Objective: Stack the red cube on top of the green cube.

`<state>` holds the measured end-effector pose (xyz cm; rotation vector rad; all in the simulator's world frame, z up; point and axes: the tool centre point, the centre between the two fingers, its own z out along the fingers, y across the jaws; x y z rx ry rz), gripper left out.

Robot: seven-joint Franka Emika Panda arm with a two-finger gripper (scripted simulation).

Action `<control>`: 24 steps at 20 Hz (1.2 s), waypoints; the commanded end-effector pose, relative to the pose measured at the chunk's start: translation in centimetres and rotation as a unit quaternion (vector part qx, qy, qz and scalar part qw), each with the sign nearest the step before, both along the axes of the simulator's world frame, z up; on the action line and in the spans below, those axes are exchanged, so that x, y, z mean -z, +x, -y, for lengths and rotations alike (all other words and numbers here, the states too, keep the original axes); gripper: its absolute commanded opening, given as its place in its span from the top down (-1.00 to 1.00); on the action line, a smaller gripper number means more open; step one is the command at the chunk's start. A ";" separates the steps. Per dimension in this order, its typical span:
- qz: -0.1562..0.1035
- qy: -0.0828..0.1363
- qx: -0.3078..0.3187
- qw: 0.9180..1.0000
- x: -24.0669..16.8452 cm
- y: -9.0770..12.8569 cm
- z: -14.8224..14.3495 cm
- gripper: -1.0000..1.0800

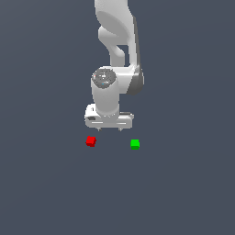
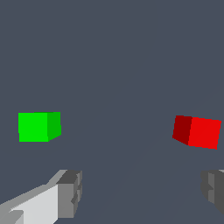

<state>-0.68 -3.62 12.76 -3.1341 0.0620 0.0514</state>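
Two tiny cubes sit apart: red cube [image 1: 91,141] on the exterior view's left, green cube [image 1: 135,144] right; fingers [image 2: 70,194] spread wide, holding nothing.

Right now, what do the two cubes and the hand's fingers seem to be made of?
Red cube and green cube: flat, matte colour, no texture; the material cannot be told from a render. Hand fingers: grey ridged pads, perhaps rubber, on a smooth white body.

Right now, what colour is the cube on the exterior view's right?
Bright green. The green cube shows its colour best in the wrist view.
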 end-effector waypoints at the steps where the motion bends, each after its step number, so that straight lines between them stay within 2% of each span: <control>1: 0.003 -0.002 0.016 1.000 1.4 0.2 2.6 -0.92; 6: 0.011 -0.005 0.046 0.999 4.1 0.7 7.6 -0.92; 10: 0.015 -0.005 0.060 0.998 5.3 0.9 9.8 -0.92; 19: 0.015 -0.005 0.066 0.998 6.0 0.9 10.6 -0.92; 24: 0.015 -0.005 0.066 0.998 7.9 0.9 10.6 -0.92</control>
